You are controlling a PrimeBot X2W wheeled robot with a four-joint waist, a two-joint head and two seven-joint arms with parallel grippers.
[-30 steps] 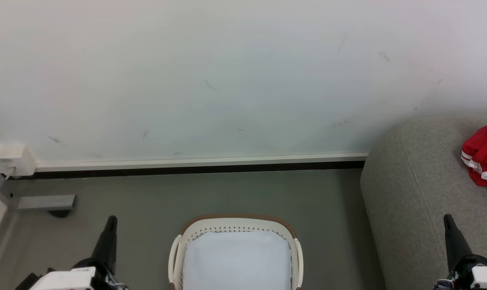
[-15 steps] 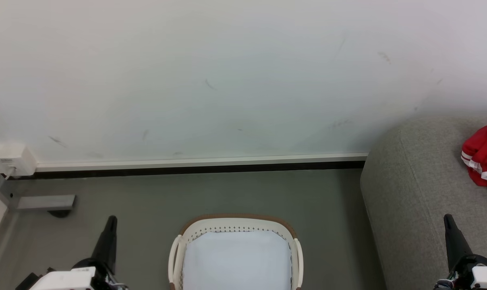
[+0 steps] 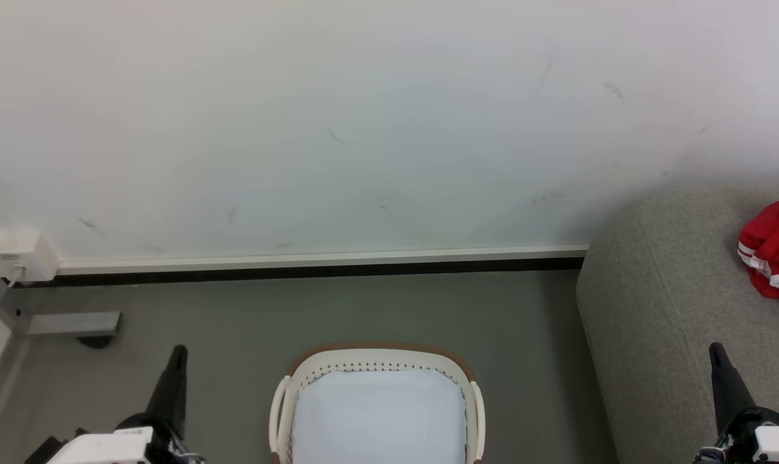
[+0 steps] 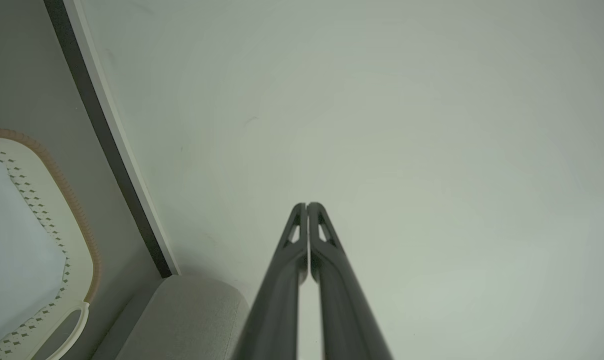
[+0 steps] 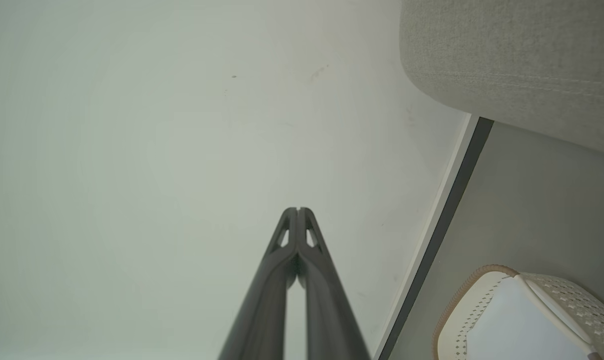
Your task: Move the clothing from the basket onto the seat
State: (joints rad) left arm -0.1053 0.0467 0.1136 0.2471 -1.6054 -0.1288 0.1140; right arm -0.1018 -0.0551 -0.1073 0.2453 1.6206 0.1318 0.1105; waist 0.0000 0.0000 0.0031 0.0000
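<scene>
Two planes make up most of the room in my head view: a pale wall with a few faint scuffs, and a grey-green floor below it. A white skirting board over a dark strip divides them. A small white box sits low on the wall at the far left. On the right, the seat stands against the wall, grey fabric with a rounded corner and a seam line. The clothing, a red bundle with white stripes and cuffs, lies on the seat at the right edge of that view, partly cut off. The basket stands on the floor at bottom centre, near the seat's side and well apart from the clothing. Inside it I can see the plain white lining. My left fingers are pressed together at the tips and point at the wall, gripping nothing. My right fingers are closed the same way, with the seat's corner and the basket rim off to one side in the right wrist view.
</scene>
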